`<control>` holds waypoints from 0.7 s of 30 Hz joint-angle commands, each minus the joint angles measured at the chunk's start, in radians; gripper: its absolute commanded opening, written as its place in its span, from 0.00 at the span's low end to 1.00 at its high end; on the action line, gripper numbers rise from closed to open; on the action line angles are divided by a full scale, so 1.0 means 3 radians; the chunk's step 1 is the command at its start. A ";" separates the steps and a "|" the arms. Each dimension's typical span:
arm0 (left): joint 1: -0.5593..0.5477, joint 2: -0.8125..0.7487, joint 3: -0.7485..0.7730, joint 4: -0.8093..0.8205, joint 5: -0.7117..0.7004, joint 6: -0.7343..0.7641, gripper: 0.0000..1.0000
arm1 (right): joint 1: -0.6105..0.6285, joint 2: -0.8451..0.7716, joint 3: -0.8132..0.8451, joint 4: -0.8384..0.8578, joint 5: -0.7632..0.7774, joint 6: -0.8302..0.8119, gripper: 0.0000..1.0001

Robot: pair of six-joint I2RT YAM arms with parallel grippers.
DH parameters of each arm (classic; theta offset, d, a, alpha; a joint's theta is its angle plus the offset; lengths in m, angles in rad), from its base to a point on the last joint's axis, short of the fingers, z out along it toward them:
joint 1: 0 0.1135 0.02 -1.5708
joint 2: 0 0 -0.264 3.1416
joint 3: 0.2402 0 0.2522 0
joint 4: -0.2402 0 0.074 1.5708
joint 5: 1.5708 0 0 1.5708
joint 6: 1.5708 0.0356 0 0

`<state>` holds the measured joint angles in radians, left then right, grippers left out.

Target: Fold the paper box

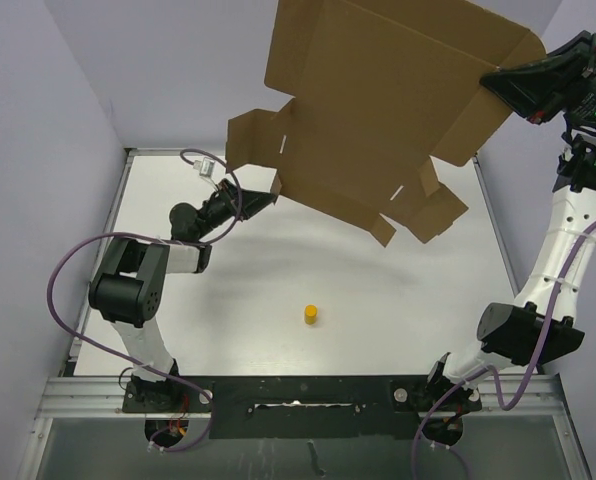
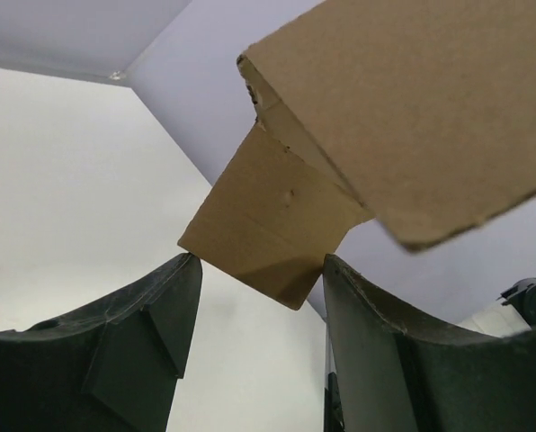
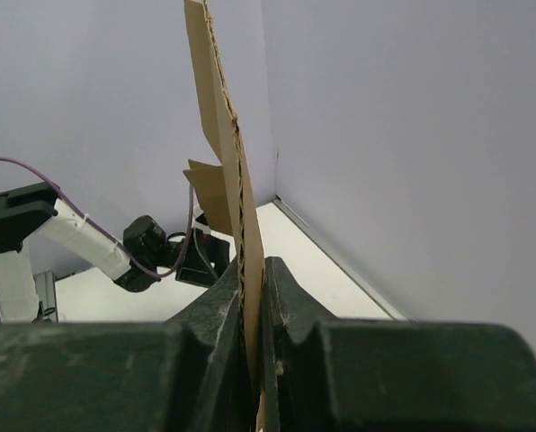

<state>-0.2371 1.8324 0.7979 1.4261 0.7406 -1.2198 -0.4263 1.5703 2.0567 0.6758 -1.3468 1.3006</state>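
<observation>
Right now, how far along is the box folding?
Done: only the pick-up; the right end effector is shut on an edge of the cardboard sheet, holding it above the table. In hand: the open left end effector hovers by a corner flap. Left: every fold; the sheet is still opened out.

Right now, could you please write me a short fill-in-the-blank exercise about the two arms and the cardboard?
1. The right arm's jaws are ___ (open/shut) on an edge of the paper box, holding it up off the table.
2. The left arm's jaws stand ___ (open/shut) near a hanging flap of the box.
3. The small cylinder standing on the table is ___ in colour.

Missing words: shut; open; yellow.
</observation>
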 commanded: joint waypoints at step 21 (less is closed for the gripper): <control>0.0267 -0.0278 -0.0480 0.0292 -0.0179 0.0261 0.67 | -0.0144 -0.0064 0.0181 0.0067 0.0307 0.0147 0.00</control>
<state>-0.2031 1.8385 0.7124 1.4326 0.6662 -1.1564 -0.4534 1.5513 2.0590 0.7090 -1.3262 1.3472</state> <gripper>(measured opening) 0.643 0.042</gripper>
